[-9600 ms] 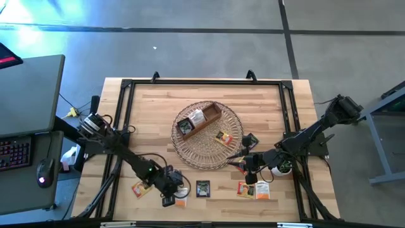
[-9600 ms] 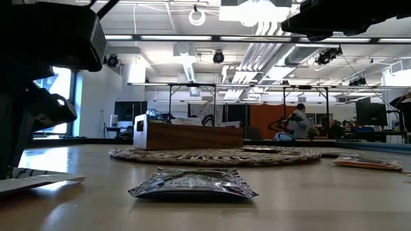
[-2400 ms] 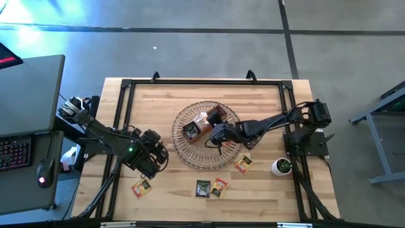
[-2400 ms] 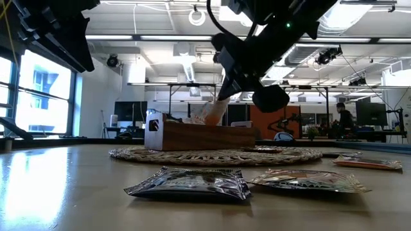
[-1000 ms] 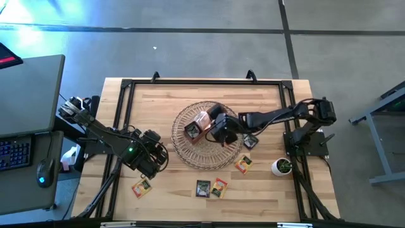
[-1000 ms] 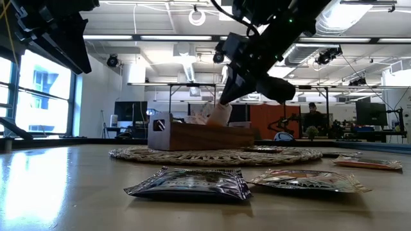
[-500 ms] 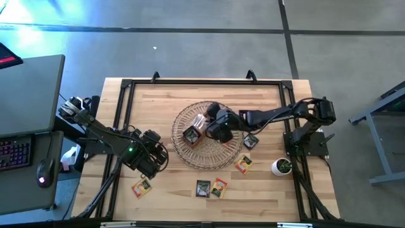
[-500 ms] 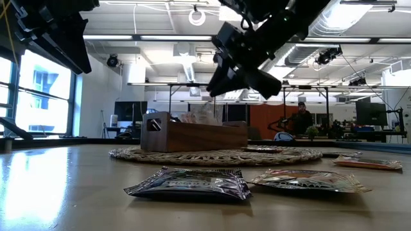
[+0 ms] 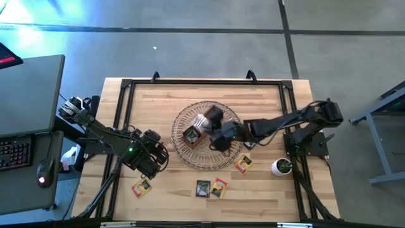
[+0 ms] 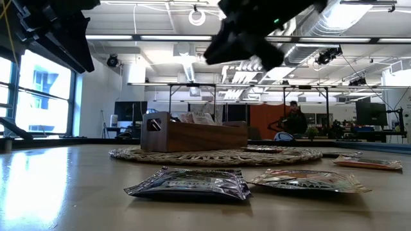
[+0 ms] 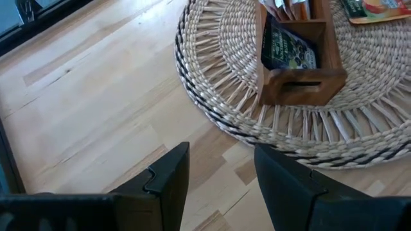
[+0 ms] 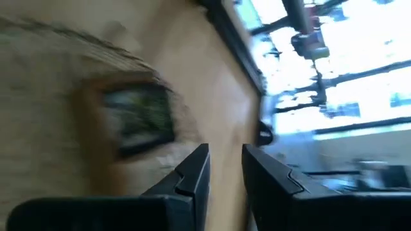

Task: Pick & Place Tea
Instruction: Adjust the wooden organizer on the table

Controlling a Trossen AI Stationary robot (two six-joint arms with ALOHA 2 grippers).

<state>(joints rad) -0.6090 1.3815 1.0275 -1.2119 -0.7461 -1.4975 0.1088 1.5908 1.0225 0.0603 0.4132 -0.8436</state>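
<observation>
Sachets point(image 9: 202, 188): likely light, thin, crinkly, slippery; pinch at raised edge. Right gripper point(image 12: 225, 168) and left gripper point(image 11: 218, 173) parted, empty.

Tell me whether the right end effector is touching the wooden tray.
Apart. The low view shows the right end effector raised well above the wooden tray, with open background between them. Its fingers are open and empty in the right wrist view.

table point(image 9: 158, 95): pale wood planks, smooth, soft sheen
mat point(image 11: 398, 138): woven wicker, rough, matt
tray point(image 10: 192, 136): brown wood, smooth, matt
black sachet point(image 10: 189, 184): crinkled foil, glossy
orange sachet point(image 10: 308, 181): glossy, wrinkled
frame point(image 9: 190, 82): black metal, matt
left gripper point(image 11: 221, 176): fingers black plastic, matt
</observation>
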